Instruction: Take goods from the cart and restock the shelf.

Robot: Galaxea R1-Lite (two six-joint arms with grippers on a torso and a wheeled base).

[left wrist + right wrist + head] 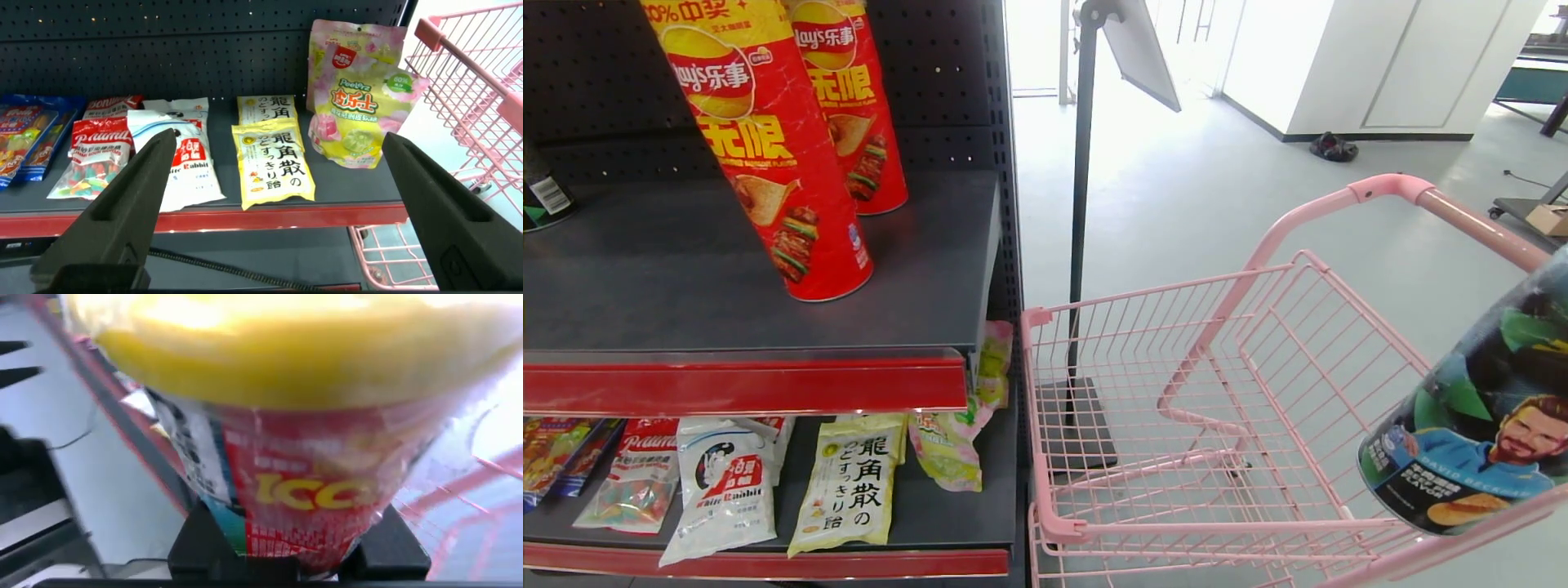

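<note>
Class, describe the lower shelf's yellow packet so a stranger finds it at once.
Find the black shelf unit beside the pink cart. On its lower shelf, the yellow packet lies between a white packet and a green packet, alone bearing black characters.

Dark grey metal shelf unit with a perforated back panel and red plastic price rails on the board fronts. Upper board: a tall red cylindrical crisp tube stands upright near the middle, a second red tube just behind it, and a dark bottle at the left edge. Lower board, left to right, lying flat: blue flat packets, red-and-clear sweets bag, white sweets bag, yellow bag with black characters. A pale green-and-pink bag is propped against the back panel at the right end.
</note>
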